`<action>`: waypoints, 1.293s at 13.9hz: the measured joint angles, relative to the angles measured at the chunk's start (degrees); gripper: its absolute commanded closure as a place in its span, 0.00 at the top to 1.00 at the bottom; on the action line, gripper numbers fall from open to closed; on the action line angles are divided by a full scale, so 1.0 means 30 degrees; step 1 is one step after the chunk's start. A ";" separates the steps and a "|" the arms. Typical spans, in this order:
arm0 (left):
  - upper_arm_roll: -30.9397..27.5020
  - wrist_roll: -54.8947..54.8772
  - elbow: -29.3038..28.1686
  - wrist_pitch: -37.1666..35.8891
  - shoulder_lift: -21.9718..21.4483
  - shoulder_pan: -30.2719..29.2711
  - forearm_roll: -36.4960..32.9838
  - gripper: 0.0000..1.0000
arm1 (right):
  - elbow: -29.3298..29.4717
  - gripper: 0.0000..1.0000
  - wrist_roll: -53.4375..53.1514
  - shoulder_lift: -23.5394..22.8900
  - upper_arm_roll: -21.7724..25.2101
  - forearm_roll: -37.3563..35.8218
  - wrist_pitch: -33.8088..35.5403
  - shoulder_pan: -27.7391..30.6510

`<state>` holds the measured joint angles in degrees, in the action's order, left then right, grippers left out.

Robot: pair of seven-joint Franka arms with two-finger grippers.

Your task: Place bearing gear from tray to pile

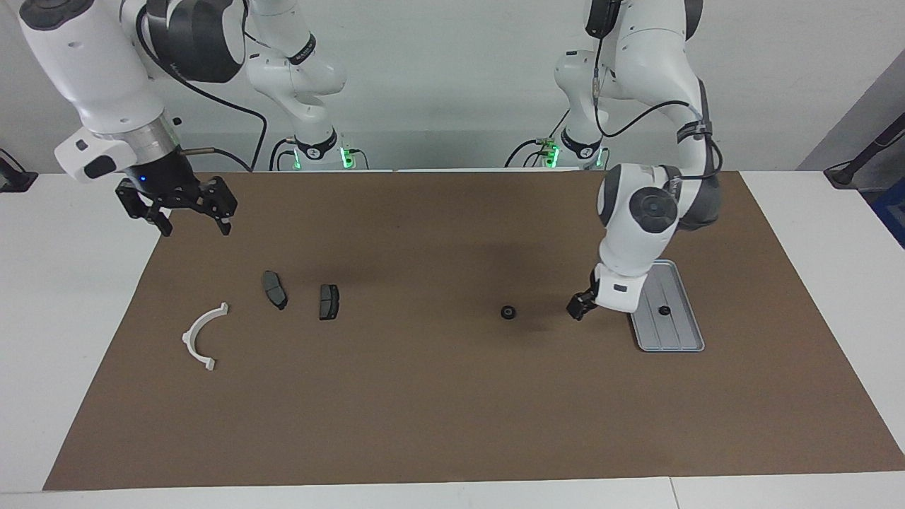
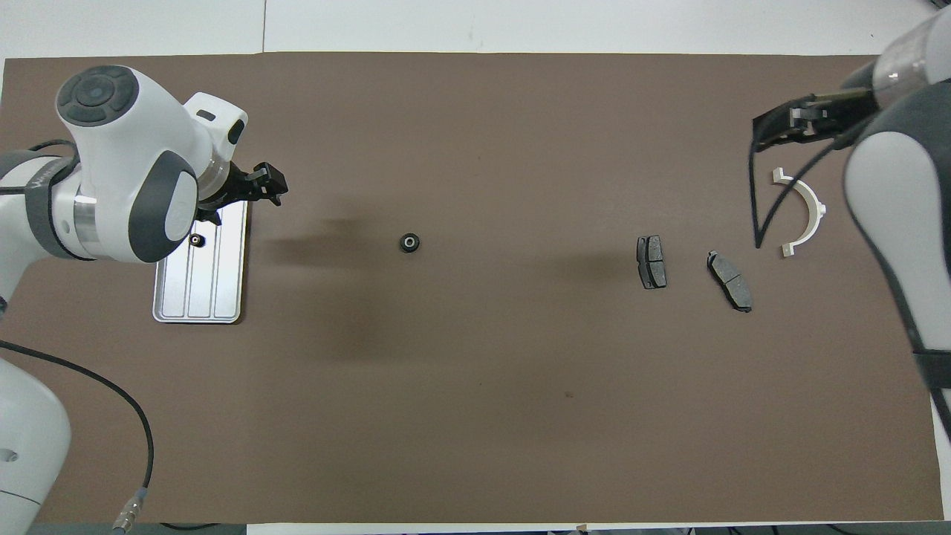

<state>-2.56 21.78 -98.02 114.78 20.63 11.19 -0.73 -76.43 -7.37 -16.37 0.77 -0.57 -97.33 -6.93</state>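
The grey tray [image 1: 682, 332] [image 2: 223, 290] lies at the left arm's end of the mat. One small black bearing gear [image 1: 664, 310] [image 2: 196, 240] sits in it. A second black bearing gear [image 1: 508, 312] [image 2: 409, 242] lies on the bare mat, between the tray and the pile. The pile holds a white semicircular bracket [image 1: 201, 338] [image 2: 806, 212] and two dark brake pads [image 1: 274, 289] [image 2: 651, 261]. My left gripper [image 1: 578, 307] [image 2: 269, 183] is low over the mat beside the tray and holds nothing visible. My right gripper [image 1: 196, 227] [image 2: 793, 125] hangs open and empty, over the mat by the bracket.
A brown mat [image 1: 452, 410] covers the white table. Both arm bases stand at the robots' edge. A cable [image 2: 111, 401] trails over the mat's corner at the left arm's end.
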 measured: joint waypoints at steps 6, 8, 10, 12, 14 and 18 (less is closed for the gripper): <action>0.0016 -0.6212 -0.2855 0.3435 -0.0302 -0.2386 -0.0002 0.78 | 0.0924 1.00 -0.7548 -0.1420 -0.0049 -0.0522 -0.0326 -0.5462; 0.0018 -0.6949 -0.3675 0.4165 -0.0393 -0.2484 -0.0003 0.76 | 0.0910 1.00 -0.9059 -0.1487 -0.0052 -0.0521 -0.0629 -0.6407; 0.0015 -0.7248 -0.3964 0.4277 -0.0475 -0.2657 -0.0003 0.74 | 0.0869 1.00 -1.0786 -0.1743 -0.0061 -0.0520 -0.1094 -0.7483; 0.0015 -0.7393 -0.4439 0.4729 -0.0626 -0.2979 -0.0003 0.74 | 0.0824 1.00 -1.2297 -0.2366 -0.0058 -0.0521 -0.1855 -0.8696; 0.0020 -0.7412 -0.5078 0.5319 -0.0775 -0.3148 -0.0003 0.73 | 0.0811 1.00 -1.3471 -0.3173 -0.0049 -0.0530 -0.2513 -0.9765; 0.0043 -0.7412 -0.5436 0.5556 -0.0840 -0.3150 -0.0003 0.69 | 0.0805 1.00 -1.4406 -0.4674 -0.0044 -0.0532 -0.3229 -1.0985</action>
<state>-2.43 -0.46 -114.33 131.44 18.11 1.74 -0.73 -74.01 -50.59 -30.39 0.64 -2.17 -107.02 -39.88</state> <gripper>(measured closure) 0.300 0.000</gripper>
